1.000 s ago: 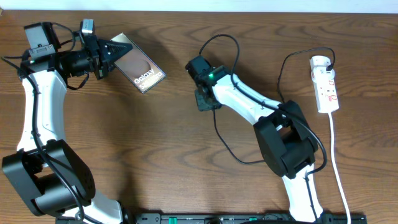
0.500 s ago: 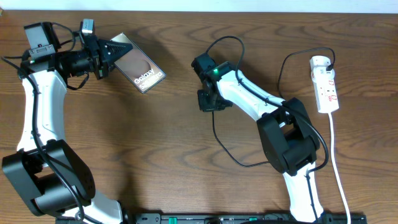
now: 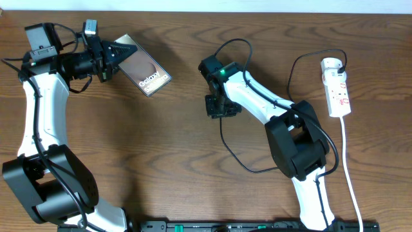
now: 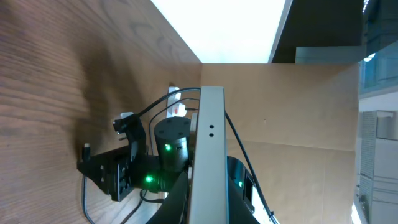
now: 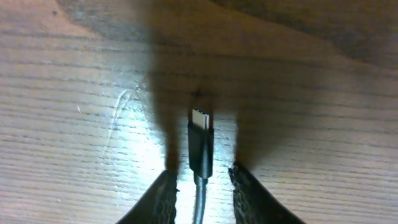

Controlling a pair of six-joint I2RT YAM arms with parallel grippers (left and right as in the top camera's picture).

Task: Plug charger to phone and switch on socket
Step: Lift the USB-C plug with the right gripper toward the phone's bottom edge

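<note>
The right jaws stand a little apart, with the tip of the charger (image 5: 200,140) lying between them on the tabletop (image 3: 161,148). Bare wood shows on each side of the tip, so they bracket it without clamping it. The left jaws are shut on the phone (image 3: 147,69), pinching 1 corner, with its lettered face toward the overhead camera. From the left wrist the phone shows edge-on.

The charger tip lies to the right of the phone, well apart from it. Its cable trails off in 2 loops, 1 of them running on toward the socket (image 3: 337,87). The socket lies far right of the phone, beyond the right arm. I cannot tell whether its switches are on.

The step in hand looks like the 1st: getting a sound hold on the tip before plugging in. The next move calls for closing on the black body behind the metal end while leaving that end clear. The tip then has to be lifted and carried left to the phone. The port is small and I cannot see which edge carries it, so the 2 parts must line up squarely before any push. The switch comes after.
</note>
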